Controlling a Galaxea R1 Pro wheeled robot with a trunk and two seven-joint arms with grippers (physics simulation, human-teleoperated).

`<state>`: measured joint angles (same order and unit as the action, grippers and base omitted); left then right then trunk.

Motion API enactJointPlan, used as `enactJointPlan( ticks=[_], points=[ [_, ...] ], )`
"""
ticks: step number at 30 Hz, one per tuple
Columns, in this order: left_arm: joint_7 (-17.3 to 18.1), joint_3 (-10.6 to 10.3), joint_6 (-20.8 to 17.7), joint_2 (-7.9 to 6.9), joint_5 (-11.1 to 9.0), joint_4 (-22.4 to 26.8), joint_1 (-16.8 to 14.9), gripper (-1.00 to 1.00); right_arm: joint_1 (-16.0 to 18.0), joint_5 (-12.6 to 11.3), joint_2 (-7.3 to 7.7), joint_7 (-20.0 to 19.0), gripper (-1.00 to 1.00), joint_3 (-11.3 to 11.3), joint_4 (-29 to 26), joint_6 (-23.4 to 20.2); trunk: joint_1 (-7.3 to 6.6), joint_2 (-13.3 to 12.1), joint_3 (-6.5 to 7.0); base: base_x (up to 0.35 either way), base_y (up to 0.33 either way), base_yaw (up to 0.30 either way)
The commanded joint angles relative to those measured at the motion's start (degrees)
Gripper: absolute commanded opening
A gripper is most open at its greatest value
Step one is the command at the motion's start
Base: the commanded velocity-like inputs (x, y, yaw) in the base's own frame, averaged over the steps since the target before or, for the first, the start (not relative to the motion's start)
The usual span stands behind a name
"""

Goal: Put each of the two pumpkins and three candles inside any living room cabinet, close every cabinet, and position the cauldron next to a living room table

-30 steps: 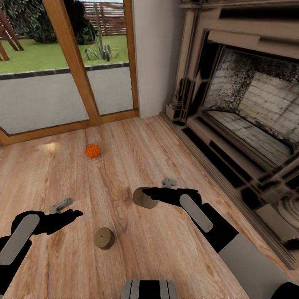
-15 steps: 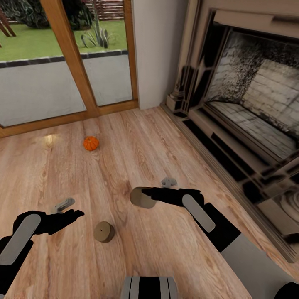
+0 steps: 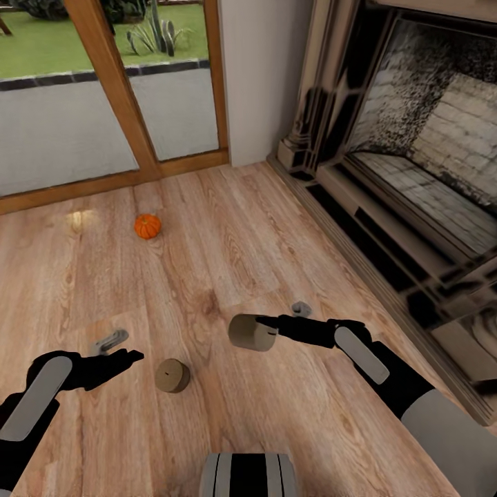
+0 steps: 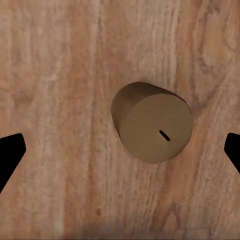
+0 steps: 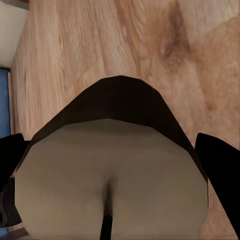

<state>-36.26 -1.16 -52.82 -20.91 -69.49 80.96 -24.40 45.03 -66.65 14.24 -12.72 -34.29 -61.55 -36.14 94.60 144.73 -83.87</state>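
Your left gripper [image 3: 131,357], jaws apart, hangs just left of the floor candle [image 3: 172,375], standing upright; it's the nearer arm. Your right gripper [image 3: 266,323] is clamped on another candle [image 3: 251,333].

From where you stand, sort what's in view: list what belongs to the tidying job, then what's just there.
Job:
- pumpkin on the floor near the glass door
- candle held in the right gripper
- second candle on the floor, beside the open left gripper

Just there:
- fireplace
- glass door
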Motion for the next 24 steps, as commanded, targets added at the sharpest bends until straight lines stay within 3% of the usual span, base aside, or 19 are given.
enactJointPlan(
  ticks=[1, 7, 13, 24],
  points=[
    [-0.6, -0.1, 0.0, 0.09, -0.6, 0.1, 0.0, 1.00, 0.1, -0.1, 0.11, -0.9, -1.00, -0.1, 0.2, -0.1, -0.01, 0.0, -0.04, 0.000, 0.000, 0.000],
    [-0.6, -0.3, 0.0, 0.25, -0.6, 0.5, 0.0, 1.00, 0.1, -0.1, 0.11, -1.7, -1.00, -0.1, 1.1, -0.1, -0.01, 0.0, -0.04, 0.000, 0.000, 0.000],
    [-0.6, -2.3, 0.0, 0.26, -0.6, 0.7, 0.0, 1.00, 0.1, -0.1, 0.09, -1.7, -1.00, -0.1, 1.2, -0.1, -0.01, 0.0, -0.04, 0.153, 0.000, 0.000],
    [-0.6, -2.5, 0.0, 0.26, -0.6, 0.6, 0.0, 1.00, 0.1, -0.1, 0.09, -1.7, -1.00, -0.1, 1.1, -0.1, -0.01, 0.0, -0.04, 0.139, 0.000, 0.000]
  ],
)
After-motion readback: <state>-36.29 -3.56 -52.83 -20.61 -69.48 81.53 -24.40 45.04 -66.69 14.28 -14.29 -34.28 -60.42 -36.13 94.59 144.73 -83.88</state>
